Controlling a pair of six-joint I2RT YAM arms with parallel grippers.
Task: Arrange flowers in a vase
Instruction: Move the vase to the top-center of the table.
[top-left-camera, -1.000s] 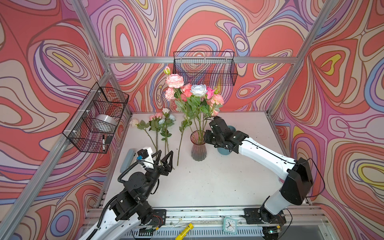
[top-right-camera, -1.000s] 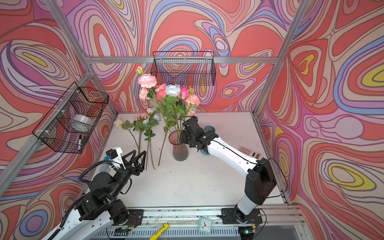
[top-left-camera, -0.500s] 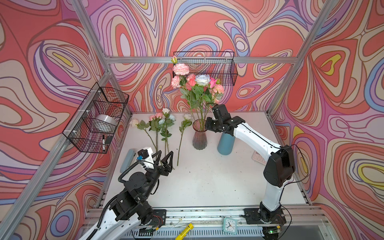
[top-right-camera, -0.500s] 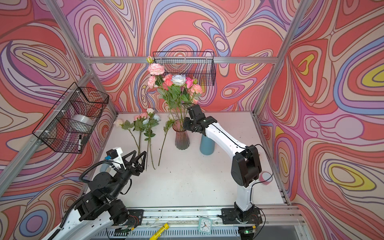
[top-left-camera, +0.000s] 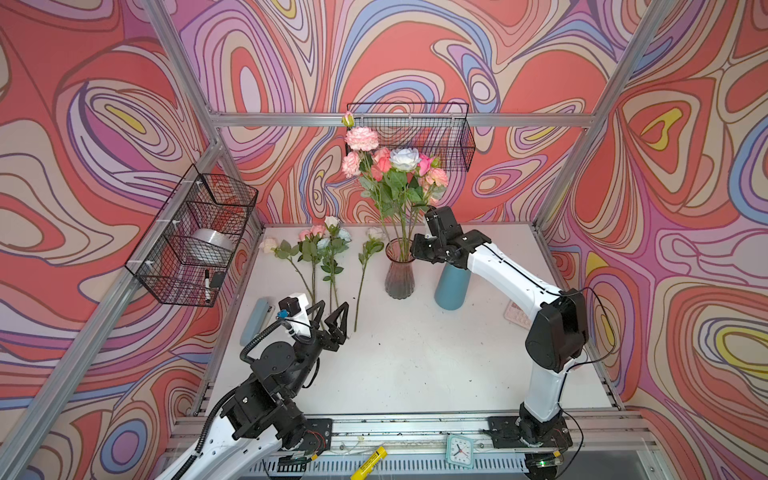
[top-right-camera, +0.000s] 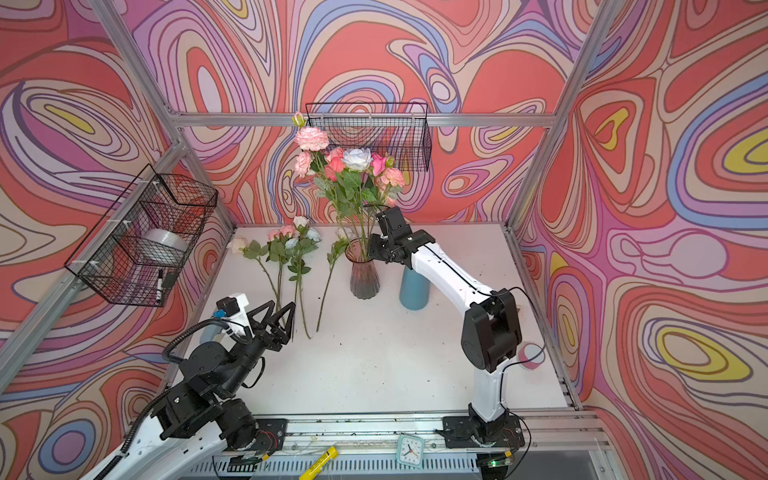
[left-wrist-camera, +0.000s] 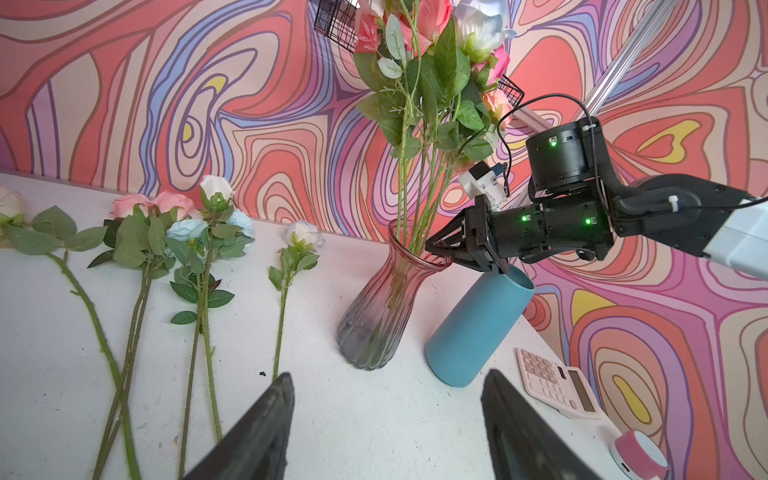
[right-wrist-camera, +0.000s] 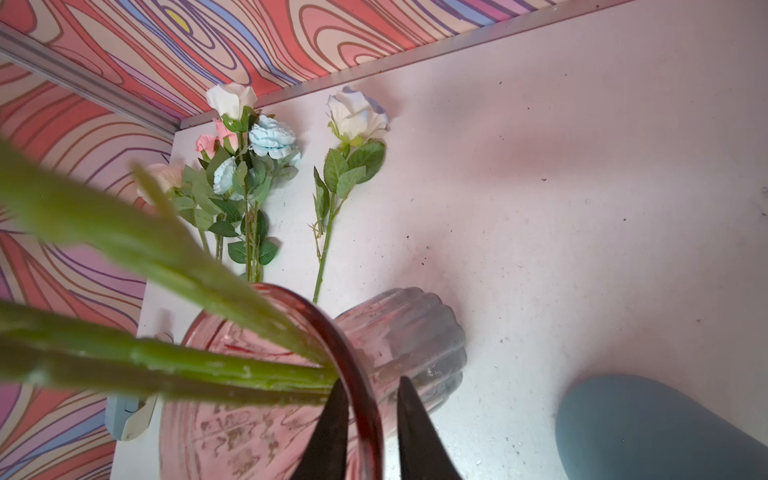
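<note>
As the right gripper (right-wrist-camera: 370, 384) loosens its narrow pinch astride the rim of the glass vase (top-left-camera: 400, 274), just drawn back, the bouquet (top-left-camera: 395, 174) stands inside. Other flowers (top-left-camera: 320, 249) await on the table (top-left-camera: 415, 353) before the wide-spread left gripper (top-left-camera: 333, 305).

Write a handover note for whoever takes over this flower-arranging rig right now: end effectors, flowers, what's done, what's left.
Left end effector: open, empty, hovering at the cut ends of the loose flowers.
Right end effector: jaws slightly apart astride the rim of the pink glass vase, holding no flower.
Done: a bunch stands upright in the vase.
Left: about four stems lie on the table; they go into the vase.
</note>
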